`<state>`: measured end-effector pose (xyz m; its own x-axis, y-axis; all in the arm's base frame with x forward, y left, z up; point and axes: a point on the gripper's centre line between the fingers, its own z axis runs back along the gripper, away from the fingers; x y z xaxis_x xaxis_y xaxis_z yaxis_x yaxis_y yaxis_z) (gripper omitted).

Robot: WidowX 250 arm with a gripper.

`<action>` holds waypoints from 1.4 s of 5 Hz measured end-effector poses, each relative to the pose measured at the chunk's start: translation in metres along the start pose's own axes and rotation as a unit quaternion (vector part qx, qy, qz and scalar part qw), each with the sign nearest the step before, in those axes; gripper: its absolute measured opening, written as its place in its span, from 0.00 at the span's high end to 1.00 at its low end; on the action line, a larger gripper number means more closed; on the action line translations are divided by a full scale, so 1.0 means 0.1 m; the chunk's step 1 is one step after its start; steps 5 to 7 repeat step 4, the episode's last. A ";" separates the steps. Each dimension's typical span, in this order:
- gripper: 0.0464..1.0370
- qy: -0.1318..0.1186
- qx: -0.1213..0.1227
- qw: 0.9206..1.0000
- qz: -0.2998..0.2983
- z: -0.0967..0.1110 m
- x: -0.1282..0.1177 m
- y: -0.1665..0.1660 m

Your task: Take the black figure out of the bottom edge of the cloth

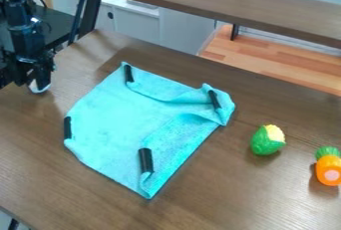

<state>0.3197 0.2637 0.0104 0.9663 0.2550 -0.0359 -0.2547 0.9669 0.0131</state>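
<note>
Black cylindrical figure (146, 160): on bottom part of turquoise fabric cloth (110, 119) | Removal: not yet done | Black two-finger gripper (40, 83): left of cloth, opening impossible to judge

From above the near side, my camera slants down over the table (220, 199) toward the far shelf (233, 0), moderately close.

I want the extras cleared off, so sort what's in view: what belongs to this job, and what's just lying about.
For the job:
turquoise cloth
black piece nearest its bottom corner
gripper, upper left

Just lying about:
three other black pieces on the cloth
toy corn
orange toy with green top
</note>
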 end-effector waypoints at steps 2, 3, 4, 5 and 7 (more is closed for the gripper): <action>0.04 0.014 -0.025 1.000 0.005 0.04 -0.05 -0.09; 0.04 -0.014 -0.009 1.000 0.018 0.40 -0.04 -0.06; 0.04 -0.080 0.028 0.995 0.053 0.95 -0.04 0.00; 0.04 -0.080 0.028 0.995 0.053 0.95 -0.04 0.00; 0.04 -0.080 0.028 0.995 0.053 0.95 -0.04 0.00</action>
